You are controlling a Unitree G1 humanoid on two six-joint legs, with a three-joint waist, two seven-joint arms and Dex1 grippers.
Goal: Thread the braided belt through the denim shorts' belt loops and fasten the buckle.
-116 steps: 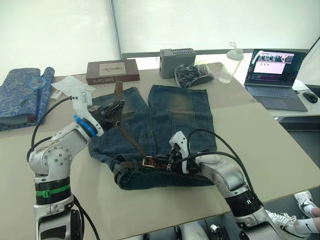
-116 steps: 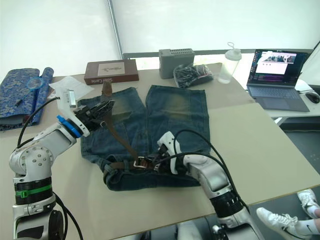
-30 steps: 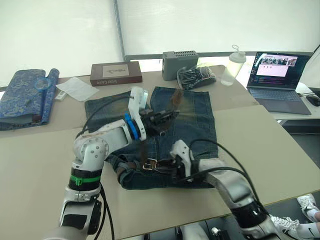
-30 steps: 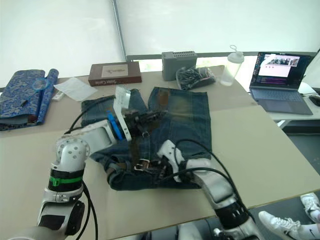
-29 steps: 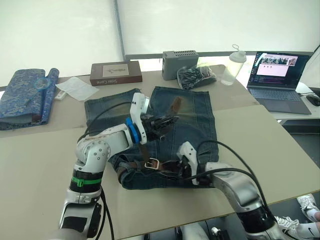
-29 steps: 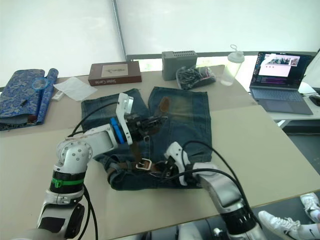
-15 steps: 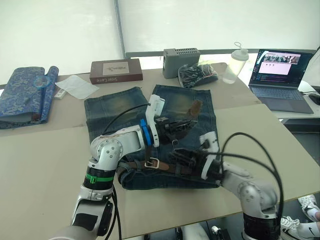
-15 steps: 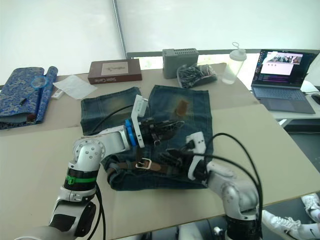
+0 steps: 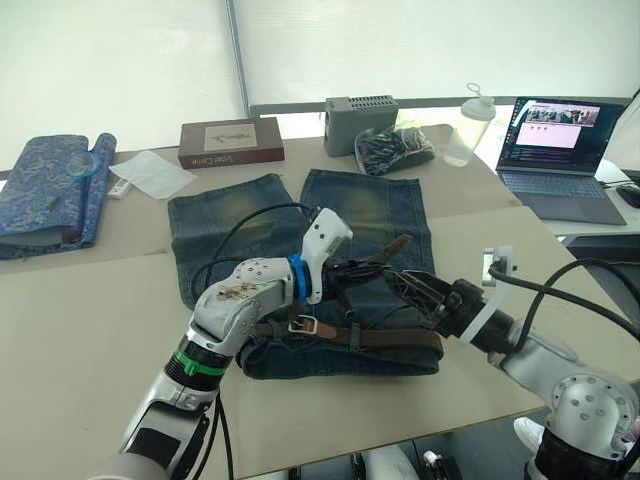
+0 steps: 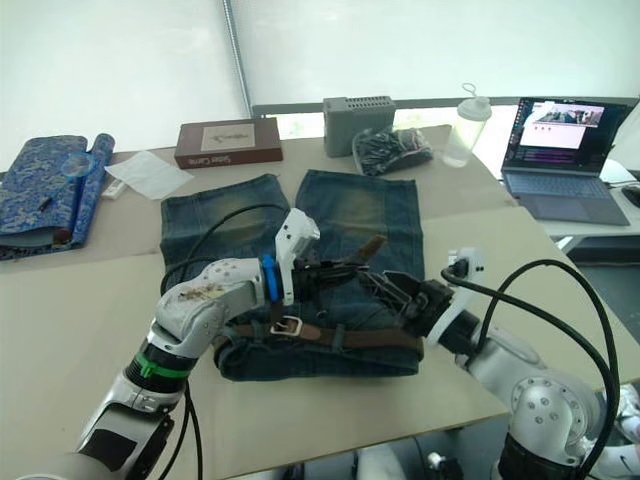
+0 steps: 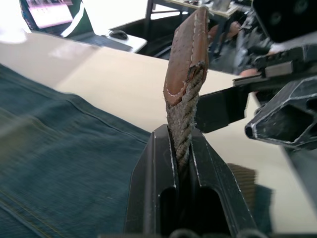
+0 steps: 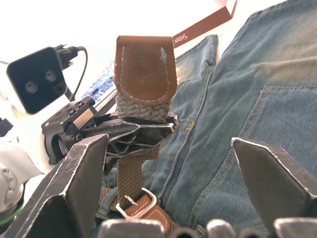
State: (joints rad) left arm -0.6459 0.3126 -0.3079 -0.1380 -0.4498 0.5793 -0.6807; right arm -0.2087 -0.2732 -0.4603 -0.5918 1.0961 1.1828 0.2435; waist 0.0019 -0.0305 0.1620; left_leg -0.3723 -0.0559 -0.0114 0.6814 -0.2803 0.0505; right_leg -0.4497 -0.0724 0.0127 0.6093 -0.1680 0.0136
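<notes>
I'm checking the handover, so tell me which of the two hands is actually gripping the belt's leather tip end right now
The left hand: it is shut on the braided belt just below the leather tip. The right hand is open, facing the tip, not touching it.

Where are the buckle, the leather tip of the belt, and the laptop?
buckle (image 9: 302,325), left eye view, on its silver frame at the shorts' waistband.
leather tip of the braided belt (image 12: 145,67), right wrist view, on the middle of the brown leather end.
laptop (image 9: 556,126), left eye view, on its lit screen.
</notes>
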